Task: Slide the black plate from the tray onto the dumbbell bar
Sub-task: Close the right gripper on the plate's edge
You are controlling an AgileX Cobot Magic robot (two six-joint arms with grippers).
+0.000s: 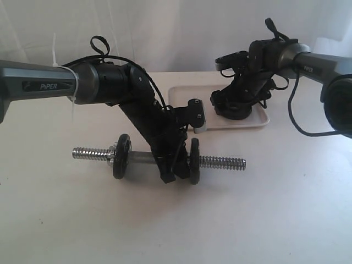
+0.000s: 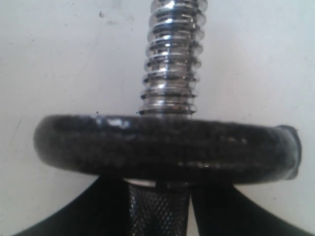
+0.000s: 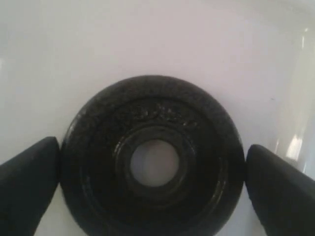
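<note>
Two round black iron discs are already threaded on the long chrome steel dumbbell bar. The bar lies nearest the camera on the white desk, running from 9 to 3 o'clock. Between the discs, the left end effector is clamped on the bar's knurled middle, probably to stop the rod rolling and to steady it while another weight goes on. Its wrist camera looks along the shaft, past one disc seen edge-on, to a bare threaded end. The free end at 3 o'clock, nearer the other arm, looks like the likely entry point.

Farther back, at about 1 o'clock from the bar's middle, sits the shallow pale white rectangular plastic tray. The right end effector hangs low over it. In its wrist view the small round matte black plate lies flat on the tray floor, hole upward. The two dark fingers are spread on opposite sides of its rim. They straddle its widest part, so a squeeze would centre it. Whether the pads press or merely flank the rim, I cannot tell.
</note>
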